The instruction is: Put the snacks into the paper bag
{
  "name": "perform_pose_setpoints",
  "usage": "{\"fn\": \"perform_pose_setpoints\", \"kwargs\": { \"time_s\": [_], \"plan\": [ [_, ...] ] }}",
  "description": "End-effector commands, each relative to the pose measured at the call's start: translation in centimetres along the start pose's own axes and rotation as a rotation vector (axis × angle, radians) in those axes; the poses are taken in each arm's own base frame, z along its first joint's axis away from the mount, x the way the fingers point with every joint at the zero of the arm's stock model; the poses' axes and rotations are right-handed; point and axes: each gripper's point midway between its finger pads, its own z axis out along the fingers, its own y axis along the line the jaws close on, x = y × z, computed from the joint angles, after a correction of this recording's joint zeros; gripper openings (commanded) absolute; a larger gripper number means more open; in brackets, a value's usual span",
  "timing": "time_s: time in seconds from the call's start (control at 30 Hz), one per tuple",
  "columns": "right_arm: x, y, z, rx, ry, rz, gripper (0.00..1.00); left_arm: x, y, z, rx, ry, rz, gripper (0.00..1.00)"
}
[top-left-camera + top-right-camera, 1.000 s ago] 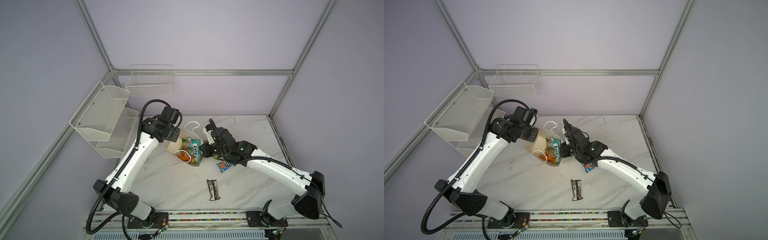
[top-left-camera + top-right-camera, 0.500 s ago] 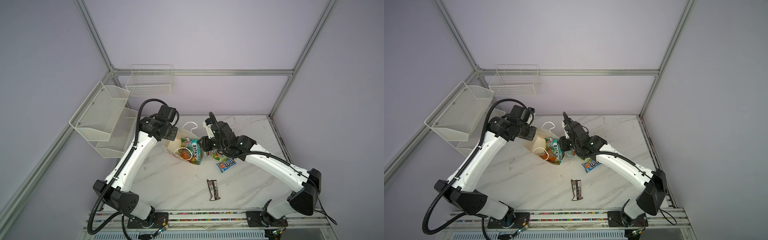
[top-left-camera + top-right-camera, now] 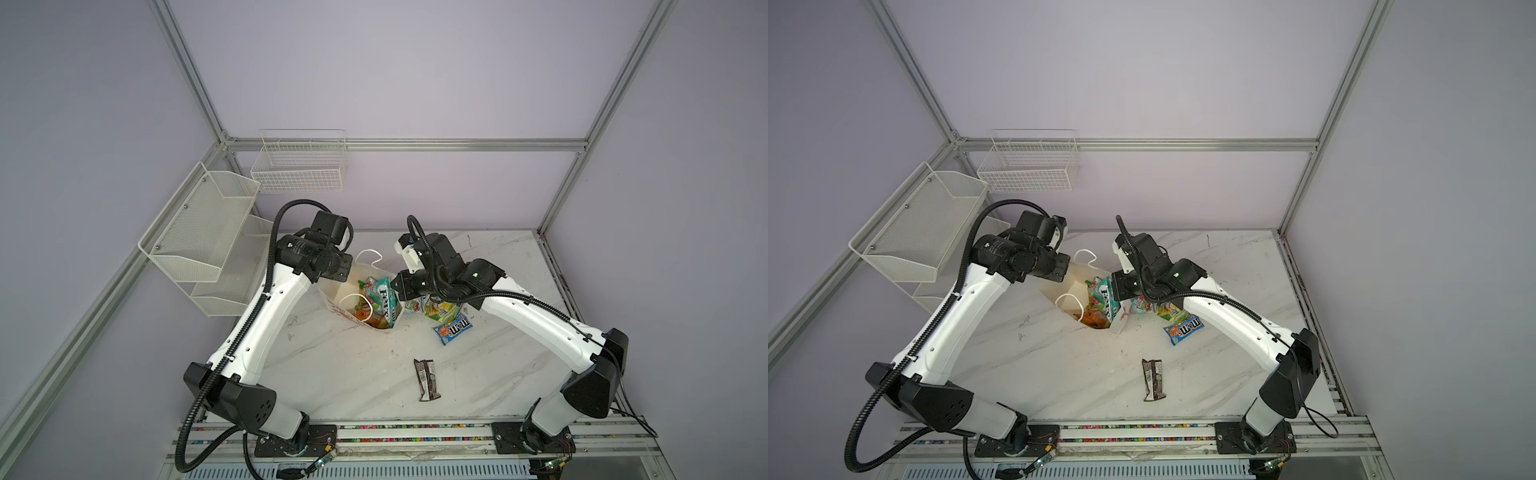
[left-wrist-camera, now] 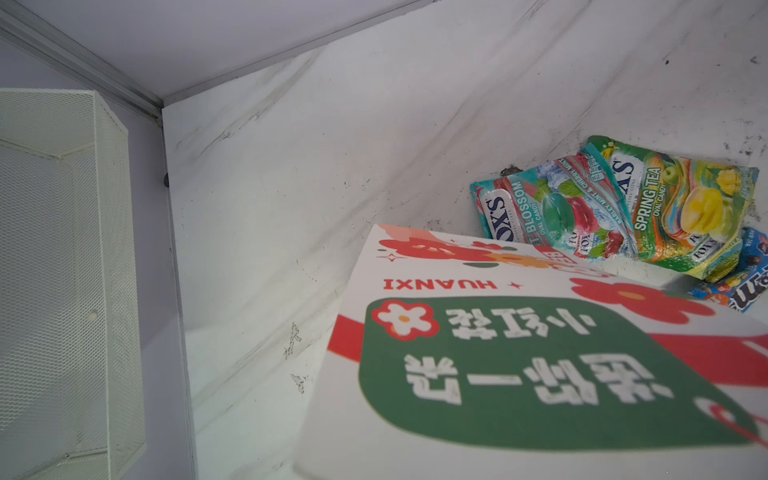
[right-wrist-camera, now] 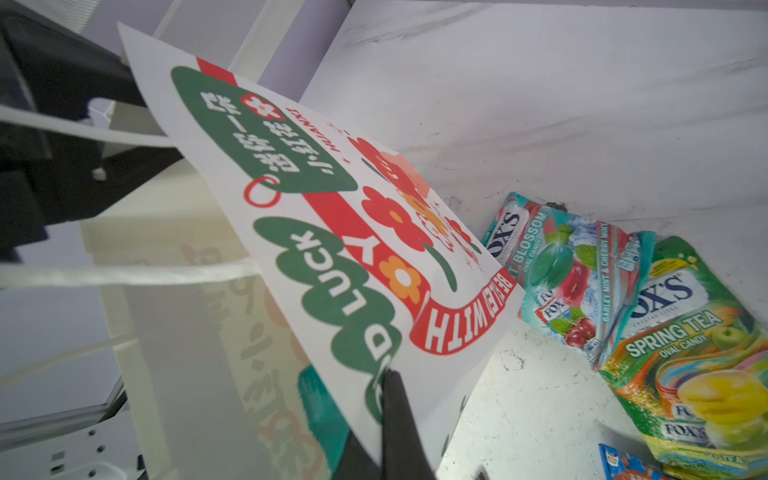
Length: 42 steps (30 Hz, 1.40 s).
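Since left gripper (image 3: 341, 272) and right gripper (image 3: 401, 289) are both clamped on the paper bag (image 3: 332, 300) rim toward the bench's (image 3: 353, 374) back edge, you can free one for the FOX'S packets (image 3: 435, 309) beside it. They're light and slick, so pinch a sealed edge.

The marble table (image 3: 353, 374) bears the paper bag (image 3: 340, 291), two FOX'S packets (image 3: 436, 309), m&m's packet (image 3: 454, 329), brown wrapper (image 3: 427, 379).

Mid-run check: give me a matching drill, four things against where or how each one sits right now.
Things:
1 dark-brown wrapper
2 m&m's packet
3 Spring Tea packet
4 paper bag

Places or states:
A overlapping the teal-red FOX'S packet
B alone, nearest the front rail
C mouth open, packets inside
D on the table, close beside the overlapping pair

Pairs: 1-B, 2-D, 3-A, 4-C
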Motion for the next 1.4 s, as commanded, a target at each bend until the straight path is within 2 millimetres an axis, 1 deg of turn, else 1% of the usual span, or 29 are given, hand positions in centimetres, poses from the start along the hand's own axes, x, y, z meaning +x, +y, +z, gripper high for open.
{"fn": "perform_pose_setpoints", "kwargs": {
  "time_s": [0.0,0.07,0.13,0.2,0.3,0.37,0.43,0.5,0.53,0.57,0.6,0.67,0.73,0.77,0.83,0.93,1.03,1.07,1.23,1.37],
  "plan": [
    [-3.0,5.7,-4.0,-0.232,-0.081,-0.054,0.00,-0.6,0.4,-4.6,0.057,-0.131,-0.051,0.00],
    [-2.9,6.6,-4.4,-0.287,-0.077,-0.048,0.00,-0.2,0.0,-5.3,0.087,-0.140,-0.060,0.00],
    [-2.7,7.2,-4.5,-0.329,-0.070,-0.037,0.00,0.5,-0.3,-5.6,0.106,-0.138,-0.062,0.00],
    [-2.6,7.0,-3.9,-0.320,-0.065,-0.031,0.00,1.2,-0.4,-4.8,0.105,-0.117,-0.053,0.00],
    [-2.8,5.4,-2.1,-0.261,-0.052,-0.014,0.00,2.1,-0.6,-2.6,0.084,-0.063,-0.033,0.00],
    [-2.8,3.7,-0.4,-0.183,-0.036,0.003,0.00,2.5,-0.5,-1.2,0.062,-0.027,-0.026,0.00],
    [-2.7,2.4,0.7,-0.110,-0.023,0.007,0.10,2.5,-0.4,-0.7,0.049,-0.011,-0.025,0.00],
    [-2.6,1.5,1.2,-0.067,-0.017,0.007,0.13,2.3,-0.4,-0.7,0.052,-0.014,-0.029,0.00],
    [-2.6,1.4,1.1,-0.065,-0.020,0.007,0.17,2.1,-0.4,-0.8,0.053,-0.022,-0.029,0.00],
    [-2.7,1.4,1.0,-0.060,-0.026,0.005,0.22,1.9,-0.4,-0.9,0.054,-0.027,-0.027,0.00],
    [-2.7,1.4,0.7,-0.054,-0.032,0.001,0.25,1.8,-0.3,-1.0,0.052,-0.032,-0.025,0.00],
    [-3.1,1.2,-0.1,-0.035,-0.054,-0.008,0.32,1.5,-0.2,-1.1,0.049,-0.039,-0.023,0.00],
    [-3.5,1.0,-0.9,-0.013,-0.069,-0.020,0.43,1.3,-0.2,-1.0,0.047,-0.039,-0.023,0.00],
    [-3.6,1.0,-1.2,-0.007,-0.075,-0.026,0.46,1.2,-0.2,-0.9,0.046,-0.038,-0.023,0.00],
    [-4.0,1.2,-2.3,-0.007,-0.098,-0.038,0.61,1.1,-0.3,-0.6,0.045,-0.032,-0.023,0.00],
    [-4.5,1.2,-3.9,0.014,-0.137,-0.052,0.73,1.1,-0.2,-0.4,0.034,-0.027,-0.024,0.00],
    [-4.7,0.5,-5.3,0.059,-0.170,-0.053,0.93,1.0,0.2,-0.5,0.020,-0.032,-0.023,0.00],
    [-4.6,0.3,-5.6,0.071,-0.178,-0.056,0.97,0.9,0.3,-0.6,0.017,-0.037,-0.027,0.00],
    [-4.1,-1.2,-7.1,0.142,-0.210,-0.051,0.97,0.4,0.9,-1.2,0.006,-0.059,-0.030,0.00],
    [-4.1,-2.5,-8.8,0.214,-0.265,-0.048,0.97,-0.1,1.2,-1.9,-0.001,-0.076,-0.032,0.00]
  ]
}}
